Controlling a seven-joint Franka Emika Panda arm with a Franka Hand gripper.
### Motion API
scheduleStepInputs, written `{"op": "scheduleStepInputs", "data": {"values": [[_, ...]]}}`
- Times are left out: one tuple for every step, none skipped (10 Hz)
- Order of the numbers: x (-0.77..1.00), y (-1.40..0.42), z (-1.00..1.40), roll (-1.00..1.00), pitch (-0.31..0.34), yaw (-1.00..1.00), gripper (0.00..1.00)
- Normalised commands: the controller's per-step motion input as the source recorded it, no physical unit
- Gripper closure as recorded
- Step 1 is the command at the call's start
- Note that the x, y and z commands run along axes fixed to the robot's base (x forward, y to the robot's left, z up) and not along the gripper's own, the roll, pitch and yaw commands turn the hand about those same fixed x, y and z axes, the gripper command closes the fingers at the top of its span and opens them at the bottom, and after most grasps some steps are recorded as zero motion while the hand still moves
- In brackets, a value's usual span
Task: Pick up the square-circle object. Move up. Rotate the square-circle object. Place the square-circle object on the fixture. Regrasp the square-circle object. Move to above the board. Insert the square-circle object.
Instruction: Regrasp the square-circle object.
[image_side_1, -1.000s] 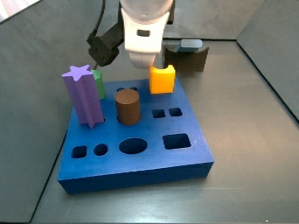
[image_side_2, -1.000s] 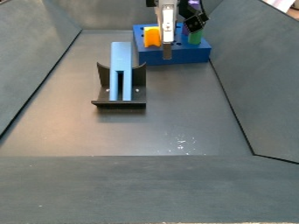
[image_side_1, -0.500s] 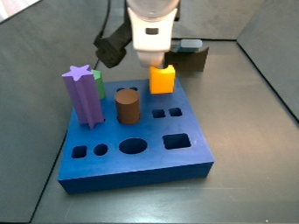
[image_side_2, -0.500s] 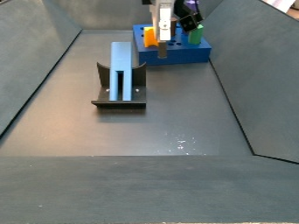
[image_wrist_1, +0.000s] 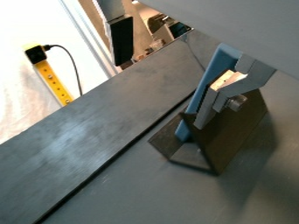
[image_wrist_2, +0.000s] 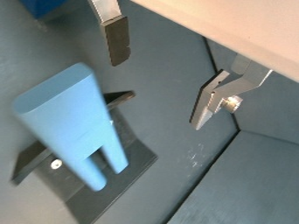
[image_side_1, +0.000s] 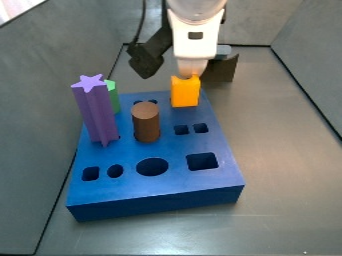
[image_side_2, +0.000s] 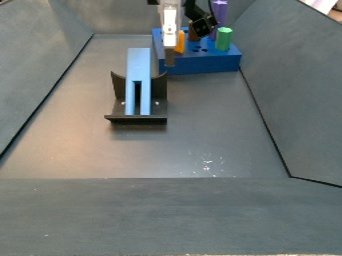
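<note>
The square-circle object (image_side_2: 139, 80) stood upright on the fixture (image_side_2: 136, 110), well apart from the board (image_side_1: 160, 160). The gripper (image_wrist_2: 163, 74) hung above, jaws open and empty. Purple post (image_side_1: 95, 110), brown cylinder (image_side_1: 146, 123) and orange block (image_side_1: 185, 89) occupied the board.

Purple star post (image_side_1: 94, 112): we log it upright, left.
Brown cylinder (image_side_1: 146, 122): upright, just beside it.
Orange block (image_side_1: 185, 89): far side.

We find the gripper (image_side_1: 187, 67) beyond that orange block.
</note>
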Motion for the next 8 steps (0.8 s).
{"op": "scheduleStepInputs", "data": {"values": [[1.0,-0.01,-0.04,0.09,0.081,-0.03,0.0],[1.0,-0.01,-0.05,0.1,0.105,-0.02,0.0],[0.9,-0.01,-0.04,0.11,0.121,0.0,0.0],[0.83,-0.01,-0.04,0.11,0.131,0.02,0.0],[0.78,-0.01,-0.04,0.11,0.136,0.03,0.0],[0.66,-0.01,-0.03,0.12,0.137,0.05,0.0],[0.62,-0.02,-0.03,0.12,0.136,0.06,0.0],[0.54,-0.02,-0.03,0.12,0.13,0.07,0.0]]}}
